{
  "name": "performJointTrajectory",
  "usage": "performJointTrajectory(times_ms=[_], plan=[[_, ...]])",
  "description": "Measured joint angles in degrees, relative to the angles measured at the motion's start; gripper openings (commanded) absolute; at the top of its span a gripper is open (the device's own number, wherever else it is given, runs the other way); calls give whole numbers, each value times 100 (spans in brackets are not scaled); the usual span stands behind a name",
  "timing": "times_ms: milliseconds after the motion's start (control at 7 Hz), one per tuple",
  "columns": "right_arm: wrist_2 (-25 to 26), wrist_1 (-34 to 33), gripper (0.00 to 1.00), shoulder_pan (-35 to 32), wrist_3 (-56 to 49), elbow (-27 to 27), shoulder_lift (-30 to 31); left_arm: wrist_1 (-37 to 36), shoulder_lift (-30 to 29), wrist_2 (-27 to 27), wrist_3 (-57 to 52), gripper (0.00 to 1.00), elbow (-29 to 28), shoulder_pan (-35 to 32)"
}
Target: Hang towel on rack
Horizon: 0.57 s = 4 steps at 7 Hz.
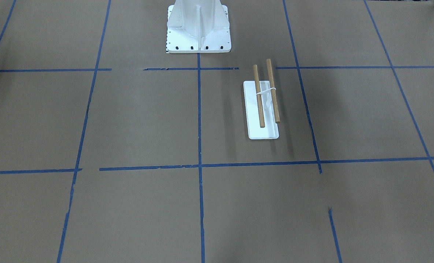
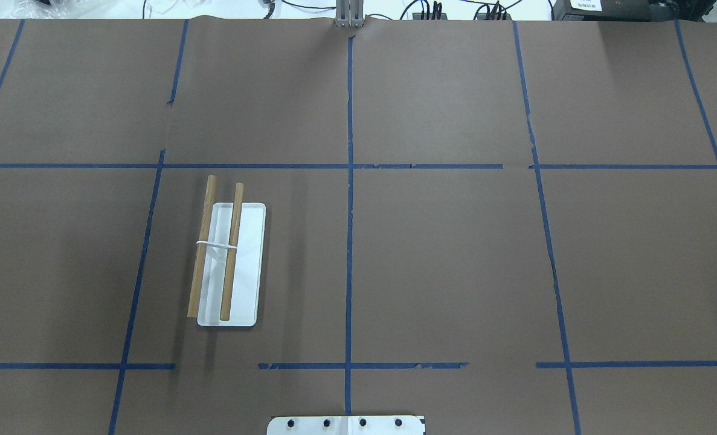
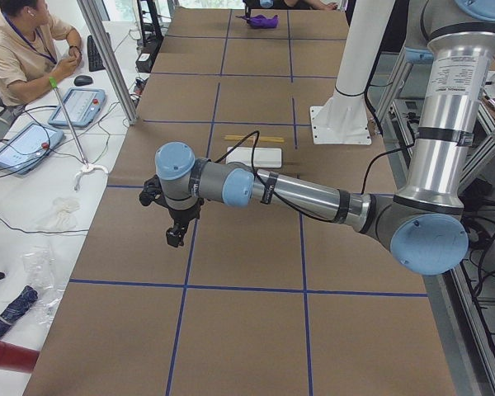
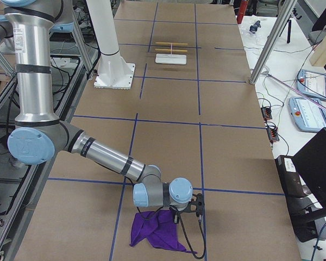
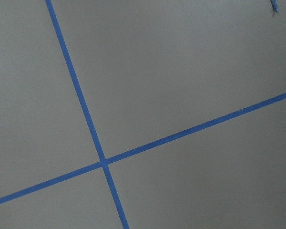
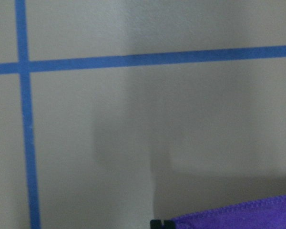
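Front-facing view: a white-based rack with two wooden rods (image 1: 266, 131) stands on the brown paper-covered worktop (image 1: 129, 120).

Left side view: the left claw (image 3: 175, 235) hangs above the worktop; I cannot tell its spread.

Right side view: a crumpled purple cloth towel (image 4: 157, 231) is held above the worktop in the closed right claw (image 4: 198, 205), well apart from the rack.

Looks like a robotics lab: brown paper-covered table (image 2: 455, 272) gridded with blue tape lines (image 2: 349, 241); white bolted steel pedestal (image 1: 198, 25) at twelve o'clock in the front-facing view; grey touchscreen teach pendants (image 3: 76, 106) on a white bench (image 3: 33, 190) at ten o'clock, beside a seated operator in a beige shirt (image 3: 21, 49); black cables (image 2: 430, 9) at twelve o'clock overhead.
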<state>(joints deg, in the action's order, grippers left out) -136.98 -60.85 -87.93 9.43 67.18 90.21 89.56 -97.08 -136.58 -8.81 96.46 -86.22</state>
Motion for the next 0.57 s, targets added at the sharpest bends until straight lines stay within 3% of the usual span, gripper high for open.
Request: performJointTrajectory(times_ms=[286, 571], plan=[[-574, -441, 0, -154, 514, 1032, -11, 74, -13, -203, -4, 100, 96, -2], [-1027, -587, 0, -14, 2182, 2400, -67, 350, -40, -734, 360, 100, 178, -3]])
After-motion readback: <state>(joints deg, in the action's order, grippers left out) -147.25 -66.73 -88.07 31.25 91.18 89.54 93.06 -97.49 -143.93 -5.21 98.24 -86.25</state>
